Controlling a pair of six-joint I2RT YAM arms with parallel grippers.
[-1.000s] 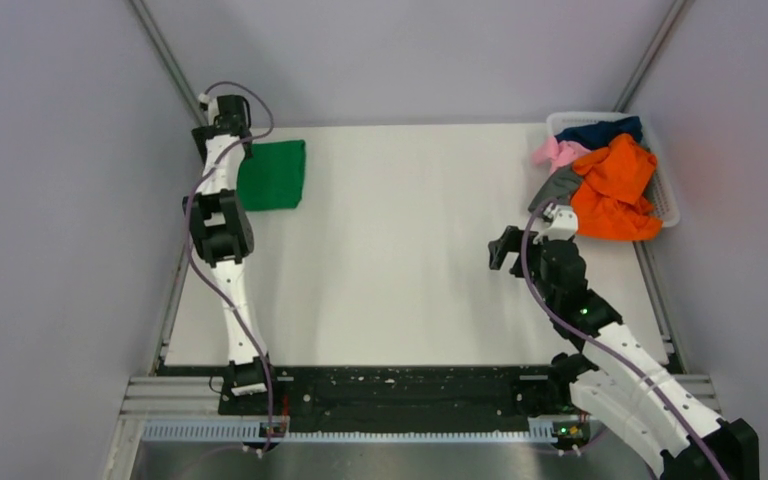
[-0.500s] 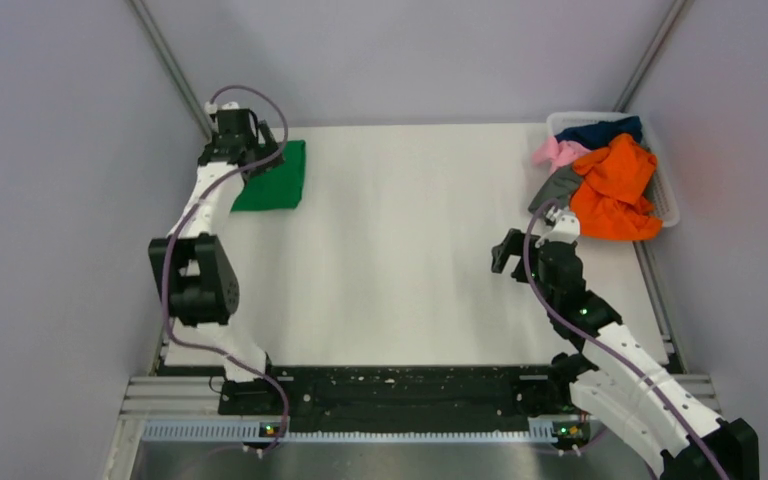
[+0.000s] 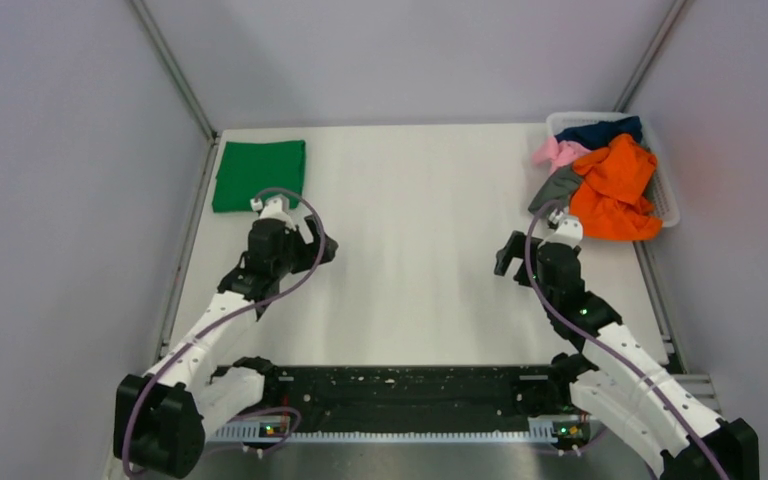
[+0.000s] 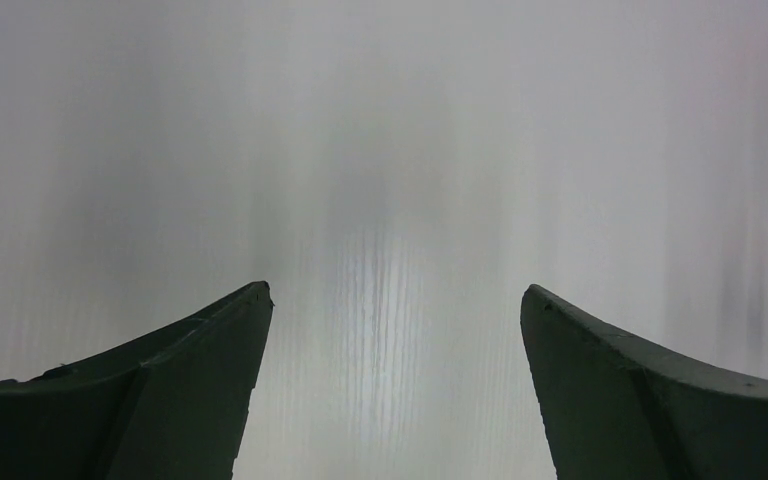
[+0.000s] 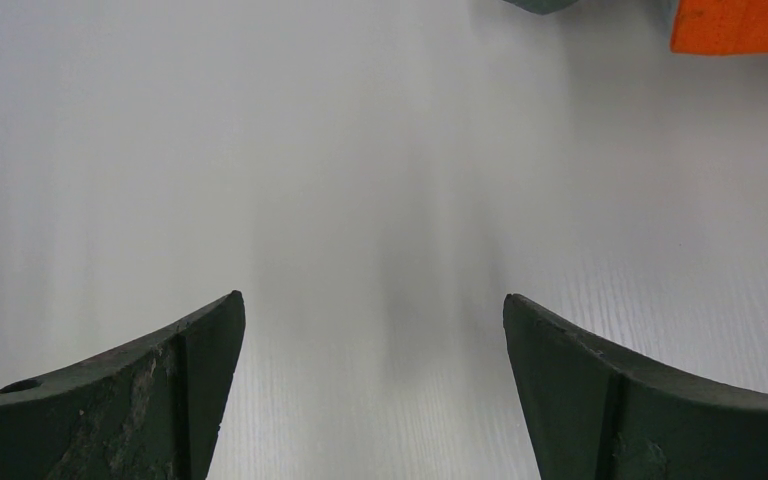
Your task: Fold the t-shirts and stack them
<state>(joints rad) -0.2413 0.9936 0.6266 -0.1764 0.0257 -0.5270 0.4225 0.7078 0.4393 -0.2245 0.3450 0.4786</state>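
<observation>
A bright green t-shirt lies folded flat at the table's far left corner. Orange, grey, pink and navy blue t-shirts are heaped at the far right. My left gripper is open and empty, over bare table just near of the green t-shirt; its fingers frame only the table top. My right gripper is open and empty, left of the heap. In the right wrist view the orange t-shirt and grey t-shirt show at the top edge.
A white plastic basket at the far right corner holds the heap, and the orange and grey shirts spill over its left rim onto the white table. Grey walls enclose the table on three sides. A black rail runs along the near edge.
My left arm has swung back from the green t-shirt at the far left corner toward the near middle of the table, leaving the shirt fully uncovered. My right gripper has barely moved.
</observation>
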